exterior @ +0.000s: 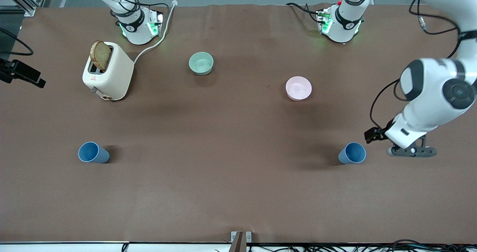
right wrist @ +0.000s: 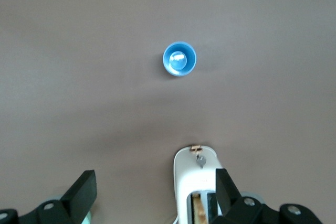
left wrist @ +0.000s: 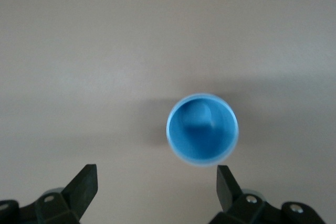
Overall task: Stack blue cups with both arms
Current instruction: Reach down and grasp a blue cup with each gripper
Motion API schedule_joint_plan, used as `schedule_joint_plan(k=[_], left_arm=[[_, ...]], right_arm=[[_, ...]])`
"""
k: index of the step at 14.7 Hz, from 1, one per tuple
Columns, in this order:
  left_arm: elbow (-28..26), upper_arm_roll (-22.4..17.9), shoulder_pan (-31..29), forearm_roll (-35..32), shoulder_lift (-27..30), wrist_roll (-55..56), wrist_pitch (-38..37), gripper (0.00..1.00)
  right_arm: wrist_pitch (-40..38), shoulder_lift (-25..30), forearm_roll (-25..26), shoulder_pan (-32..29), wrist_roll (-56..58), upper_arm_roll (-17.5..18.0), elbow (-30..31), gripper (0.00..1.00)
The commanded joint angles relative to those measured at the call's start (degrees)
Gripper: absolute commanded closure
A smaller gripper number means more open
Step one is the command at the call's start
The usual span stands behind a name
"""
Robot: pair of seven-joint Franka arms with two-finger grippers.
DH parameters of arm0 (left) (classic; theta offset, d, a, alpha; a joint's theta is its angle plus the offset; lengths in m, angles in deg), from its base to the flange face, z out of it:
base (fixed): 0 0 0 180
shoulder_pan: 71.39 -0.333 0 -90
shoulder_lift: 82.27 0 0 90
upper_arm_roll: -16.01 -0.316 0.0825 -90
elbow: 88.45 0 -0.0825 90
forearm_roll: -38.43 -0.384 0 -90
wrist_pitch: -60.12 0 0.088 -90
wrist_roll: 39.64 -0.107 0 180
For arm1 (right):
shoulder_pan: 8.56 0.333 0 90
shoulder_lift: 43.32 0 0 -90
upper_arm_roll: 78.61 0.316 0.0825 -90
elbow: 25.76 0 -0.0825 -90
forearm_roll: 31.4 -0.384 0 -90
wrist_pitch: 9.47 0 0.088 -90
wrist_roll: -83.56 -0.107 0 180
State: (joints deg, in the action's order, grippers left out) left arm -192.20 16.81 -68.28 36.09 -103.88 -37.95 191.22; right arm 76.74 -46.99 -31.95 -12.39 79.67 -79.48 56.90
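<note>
Two blue cups stand upright on the brown table. One blue cup (exterior: 352, 153) is toward the left arm's end, the other blue cup (exterior: 93, 152) toward the right arm's end. My left gripper (left wrist: 155, 184) is open and empty, up in the air just beside the first cup (left wrist: 202, 129), toward the table's end. The left arm's hand (exterior: 408, 140) shows beside that cup in the front view. My right gripper (right wrist: 155, 187) is open and empty, high over the toaster (right wrist: 197, 184). It sees the second cup (right wrist: 179, 59) farther off. It shows at the left edge of the front view.
A cream toaster (exterior: 110, 73) with a slice of bread in it stands near the right arm's base. A pale green bowl (exterior: 201, 63) and a pink bowl (exterior: 298, 88) sit mid-table, farther from the front camera than the cups.
</note>
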Motion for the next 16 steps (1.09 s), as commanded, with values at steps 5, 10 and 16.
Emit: schedule_joint_plan(k=[5,10,16], left_arm=[[3.46,0.17,0.15,0.58,-10.37,0.68,4.87,0.47],[7.14,0.25,0.94,0.67,-12.05,0.59,3.73,1.0],[12.5,1.57,8.66,0.59,-10.12,15.42,-5.56,1.0]], right_arm=[[21.67,-13.8,-0.77,-4.7,18.12,-3.51,7.58,0.0],[38.3,-22.95,-0.86,-3.65,18.92,-3.44,13.83,0.0],[50.54,-26.39,-0.86,-2.06,18.92,-3.17,20.17,0.0]])
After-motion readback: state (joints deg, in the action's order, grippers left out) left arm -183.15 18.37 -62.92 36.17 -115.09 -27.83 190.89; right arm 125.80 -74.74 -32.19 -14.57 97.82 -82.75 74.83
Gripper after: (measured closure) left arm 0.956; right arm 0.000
